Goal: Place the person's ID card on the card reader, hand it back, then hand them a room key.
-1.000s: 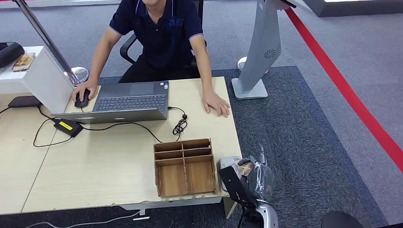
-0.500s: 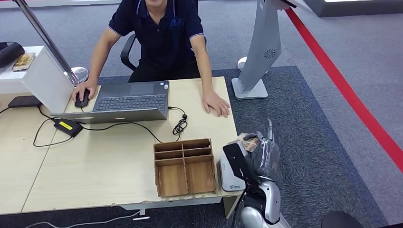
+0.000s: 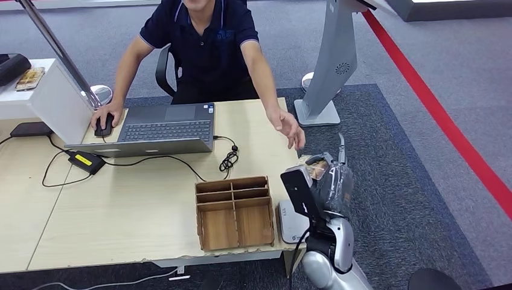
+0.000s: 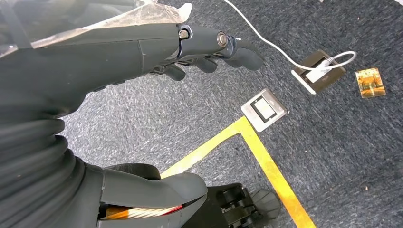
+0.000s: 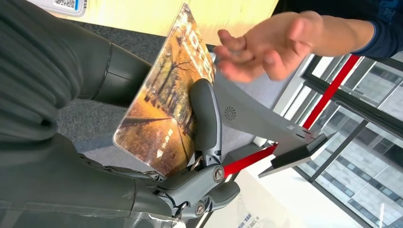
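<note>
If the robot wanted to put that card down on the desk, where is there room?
Bare desktop lies between the laptop and the wooden organizer, reaching left. It is crowded at the right corner: card reader, right hand with card, person's hand.

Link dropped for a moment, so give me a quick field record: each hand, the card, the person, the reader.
right hand: raised past the table's corner, holds the card
card: autumn-tree print, pinched between thumb and fingers
person's hand: reaching toward the card, open, not touching it
reader: white, at the table's edge, beside the wooden organizer, nothing visible on it
left hand: hangs over the carpet, holds nothing
</note>
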You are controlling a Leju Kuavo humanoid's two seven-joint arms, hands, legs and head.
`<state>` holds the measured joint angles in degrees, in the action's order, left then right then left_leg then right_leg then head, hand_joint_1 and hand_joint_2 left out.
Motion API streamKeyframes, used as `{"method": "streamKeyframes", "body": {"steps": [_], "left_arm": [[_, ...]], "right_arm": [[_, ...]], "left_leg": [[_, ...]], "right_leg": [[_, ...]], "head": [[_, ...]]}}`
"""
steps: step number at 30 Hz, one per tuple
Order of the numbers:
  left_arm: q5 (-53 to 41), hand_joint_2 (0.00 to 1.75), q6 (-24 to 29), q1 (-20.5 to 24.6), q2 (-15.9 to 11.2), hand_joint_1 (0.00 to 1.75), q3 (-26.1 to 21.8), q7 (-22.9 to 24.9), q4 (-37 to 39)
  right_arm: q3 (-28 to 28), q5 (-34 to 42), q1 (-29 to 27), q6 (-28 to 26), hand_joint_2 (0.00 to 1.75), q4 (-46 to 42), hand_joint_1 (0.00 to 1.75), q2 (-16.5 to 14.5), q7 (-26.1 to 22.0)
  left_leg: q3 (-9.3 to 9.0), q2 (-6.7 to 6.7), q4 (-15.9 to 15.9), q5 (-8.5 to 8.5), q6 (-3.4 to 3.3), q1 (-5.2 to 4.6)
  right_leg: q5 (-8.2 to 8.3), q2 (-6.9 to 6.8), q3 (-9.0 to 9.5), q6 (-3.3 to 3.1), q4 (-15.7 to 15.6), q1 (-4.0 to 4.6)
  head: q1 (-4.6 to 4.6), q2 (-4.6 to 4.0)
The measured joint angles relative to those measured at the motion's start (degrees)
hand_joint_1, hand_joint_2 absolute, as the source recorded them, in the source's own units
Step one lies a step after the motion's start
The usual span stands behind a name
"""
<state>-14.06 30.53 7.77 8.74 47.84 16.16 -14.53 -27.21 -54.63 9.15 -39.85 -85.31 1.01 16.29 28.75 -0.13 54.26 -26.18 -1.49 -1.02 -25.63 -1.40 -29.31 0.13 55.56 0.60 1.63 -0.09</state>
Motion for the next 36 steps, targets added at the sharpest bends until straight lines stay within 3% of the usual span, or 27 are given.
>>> {"method": "streamKeyframes", "body": {"steps": [13,16,17,20,21,36], "left_arm": [[-0.08,1.75,0.0,0.01,0.0,0.0,0.0,-0.22,0.0],[-0.12,1.75,-0.01,0.02,0.0,0.0,0.0,-0.24,0.0],[-0.13,1.75,-0.02,0.02,0.0,0.0,0.0,-0.25,0.0],[-0.17,1.75,-0.02,0.02,0.0,0.0,0.0,-0.29,0.0],[-0.19,1.75,-0.02,0.02,0.0,0.0,0.0,-0.29,0.0],[-0.24,1.75,-0.02,0.04,0.0,0.0,0.02,-0.29,0.0]], "right_arm": [[-0.42,0.56,0.44,0.0,1.75,0.03,1.72,-0.43,-0.17],[-0.42,0.67,0.57,0.0,1.75,0.07,1.65,-0.48,-0.49],[-0.43,0.7,0.63,0.0,1.75,0.08,1.4,-0.51,-0.6],[-0.46,0.69,0.84,0.0,1.75,0.1,0.18,-0.69,-0.73],[-0.49,0.57,0.88,0.0,1.75,0.11,0.0,-0.77,-0.74],[-0.55,-0.47,1.13,0.0,1.75,0.57,0.0,-1.56,-1.23]], "left_leg": [[0.01,0.0,0.0,0.0,0.0,0.0],[0.01,0.0,0.0,0.0,0.0,0.0],[0.01,0.0,0.0,0.0,0.0,0.0],[0.01,0.0,0.0,0.0,0.0,0.0],[0.01,0.0,0.0,0.0,0.0,0.0],[0.01,0.0,0.0,0.0,0.0,0.0]], "right_leg": [[0.0,0.0,0.0,0.0,0.0,0.0],[0.0,0.0,0.0,0.0,0.0,0.0],[0.0,0.0,0.0,0.0,0.0,0.0],[0.0,0.0,0.0,0.0,0.0,0.0],[0.0,0.0,0.0,0.0,0.0,0.0],[0.0,0.0,-0.01,0.0,0.0,0.0]], "head": [[0.01,0.0],[0.01,0.0],[0.01,0.0],[0.01,0.0],[0.0,0.0],[0.01,0.0]]}}
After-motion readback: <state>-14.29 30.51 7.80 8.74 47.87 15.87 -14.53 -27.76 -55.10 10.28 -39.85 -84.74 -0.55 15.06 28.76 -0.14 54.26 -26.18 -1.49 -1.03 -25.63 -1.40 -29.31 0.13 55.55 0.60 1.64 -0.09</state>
